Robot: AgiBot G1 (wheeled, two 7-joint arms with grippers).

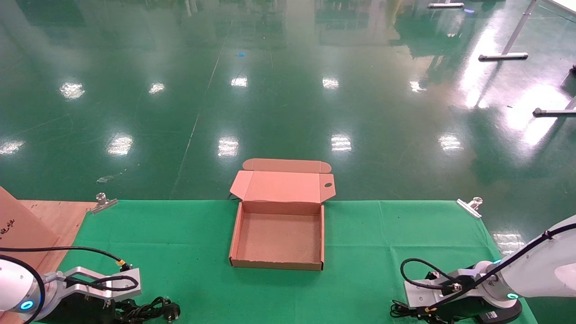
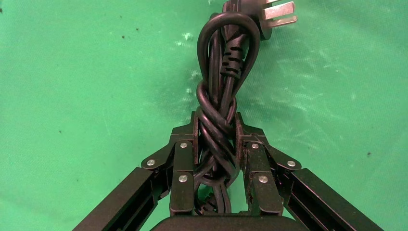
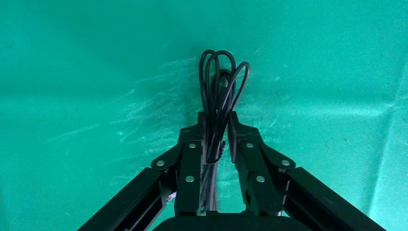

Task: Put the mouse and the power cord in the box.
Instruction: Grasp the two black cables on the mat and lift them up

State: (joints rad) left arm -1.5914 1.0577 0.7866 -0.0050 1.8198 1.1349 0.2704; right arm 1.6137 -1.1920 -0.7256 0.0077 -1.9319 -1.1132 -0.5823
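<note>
The brown cardboard box (image 1: 237,234) lies open and empty at the middle of the green cloth, with its lid (image 1: 281,185) hinged back over the far edge. At the near left, my left gripper (image 1: 120,310) (image 2: 216,132) is shut on the power cord (image 1: 153,309) (image 2: 219,106). The cord is a twisted black bundle and its pronged plug (image 2: 274,17) points away from the fingers. At the near right, my right gripper (image 1: 416,313) (image 3: 216,132) is low on the cloth, closing on the mouse's thin looped cable (image 3: 219,84) (image 1: 398,310). The mouse body (image 1: 488,317) is mostly hidden under that wrist.
Metal clips (image 1: 103,202) (image 1: 470,207) pin the cloth at the far corners. A brown board and carton (image 1: 27,225) sit at the left edge. The table's far edge runs just behind the box, with green floor beyond it.
</note>
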